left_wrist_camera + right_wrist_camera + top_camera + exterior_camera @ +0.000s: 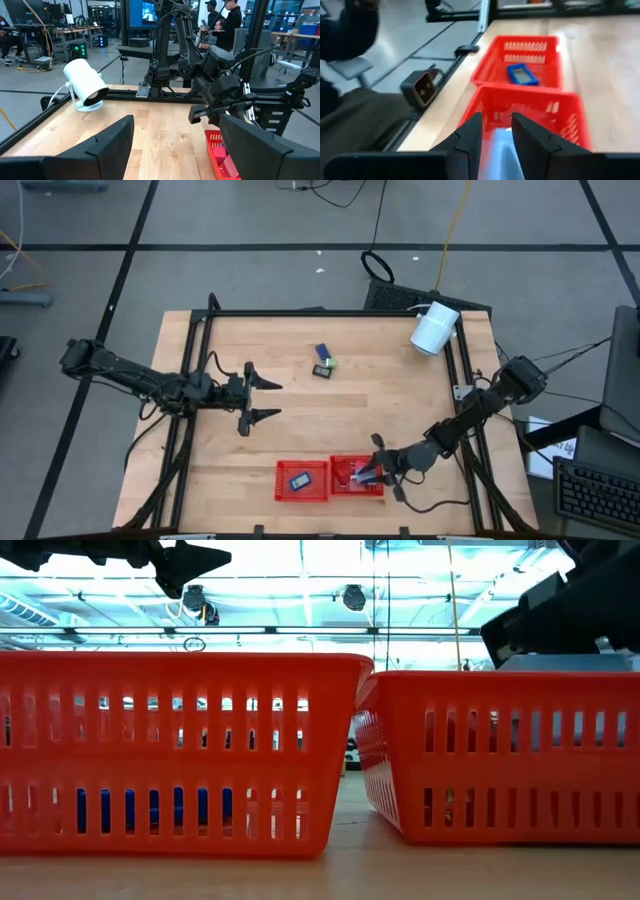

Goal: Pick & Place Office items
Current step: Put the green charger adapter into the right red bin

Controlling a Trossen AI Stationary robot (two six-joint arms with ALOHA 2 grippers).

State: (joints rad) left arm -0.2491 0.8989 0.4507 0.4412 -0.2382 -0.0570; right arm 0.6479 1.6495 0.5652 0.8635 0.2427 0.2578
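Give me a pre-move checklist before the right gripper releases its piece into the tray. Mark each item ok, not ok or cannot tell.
1. right gripper over the right red tray: ok.
2. light blue piece between the right fingers: ok, it shows in the gap.
3. Piece already resting on the tray floor: cannot tell.
4. left gripper clear of the trays: ok, it is open over bare table, well away.
5. left red tray already holds a blue item: ok.
6. Pieces at mid-table not yet picked: ok, they lie there.
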